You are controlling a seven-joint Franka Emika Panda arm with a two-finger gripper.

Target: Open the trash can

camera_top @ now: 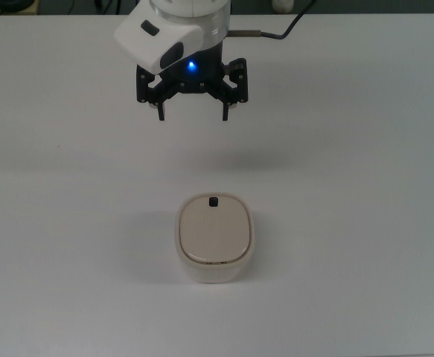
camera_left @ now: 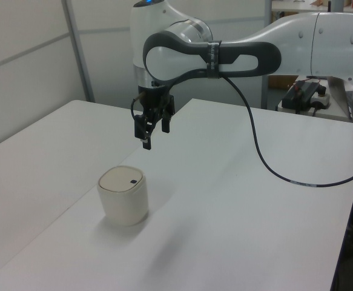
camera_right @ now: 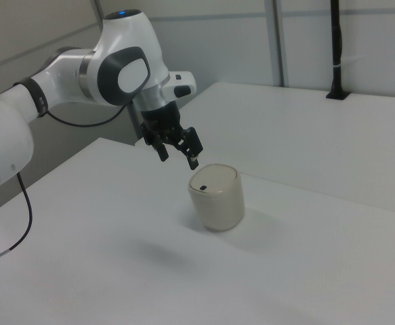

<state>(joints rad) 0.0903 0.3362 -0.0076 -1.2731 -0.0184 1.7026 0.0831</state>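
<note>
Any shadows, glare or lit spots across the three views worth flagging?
Top view: soft diffuse shadow on the table between the claw and the trash can, and a blue light glowing on the claw's body. Left view: faint shadow on the table toward the camera from the can, no glare. Right view: a soft shadow patch on the table at the can's left.

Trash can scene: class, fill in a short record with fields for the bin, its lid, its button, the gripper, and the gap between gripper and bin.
bin: cream trash can, upright on the white table
lid: flat, closed
button: small black square near the lid edge facing the gripper
gripper: open, holding nothing, blue light lit above it
gap: gripper in the air, apart from the bin, above it in the top view; no contact
task state: lid not yet opened
</note>
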